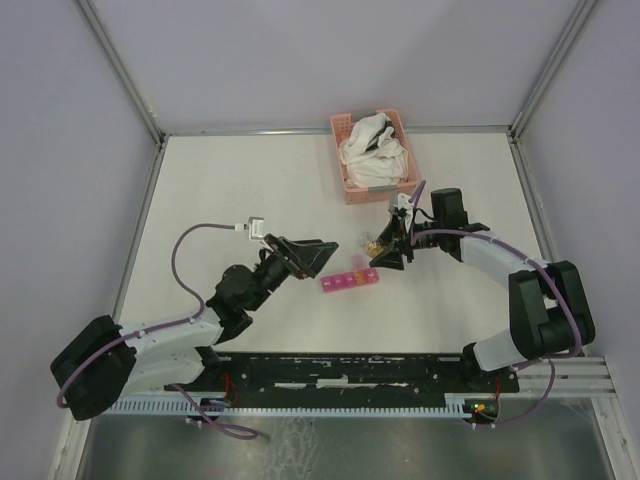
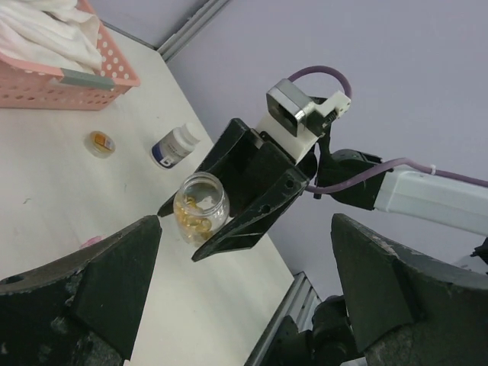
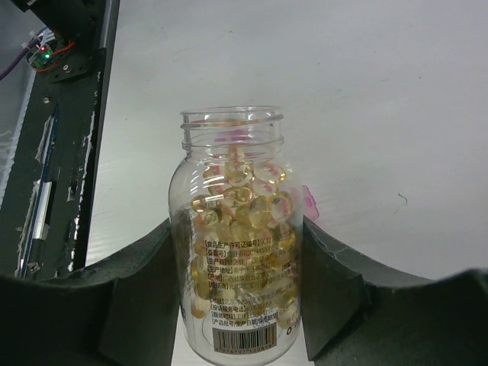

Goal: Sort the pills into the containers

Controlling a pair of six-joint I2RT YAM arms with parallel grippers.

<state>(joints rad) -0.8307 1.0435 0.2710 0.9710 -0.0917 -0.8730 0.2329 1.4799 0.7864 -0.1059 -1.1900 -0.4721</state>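
The right gripper (image 3: pixel 238 252) is clamped on a clear jar (image 3: pixel 236 229), one black finger (image 3: pixel 145 290) on each side of its lower body. The jar's mouth is uncapped and points away from the wrist. The pills (image 3: pixel 240 198) are heaped inside it as an amber mass. The right wrist is bent, so the fingers point down and to the left. Behind it the forearm runs back to a raised elbow near the table's right edge. In the overhead view the jar hangs just beyond the right end of the pink pill box (image 1: pixel 350 281), which lies flat between the two grippers.

The left gripper (image 1: pixel 322 258) has its jaws spread wide and grasps nothing. It hovers just left of the pill box and faces the jar. Its arm is folded low and stretches back to the near-left corner.

A white-capped bottle (image 2: pixel 174 146) and a small round cap (image 2: pixel 100 142) sit beyond the jar, short of the pink basket (image 1: pixel 352 180) at the far edge. Bare table (image 1: pixel 230 190) spreads to the left and behind the left gripper. Grey walls (image 1: pixel 60 150) close in both sides.
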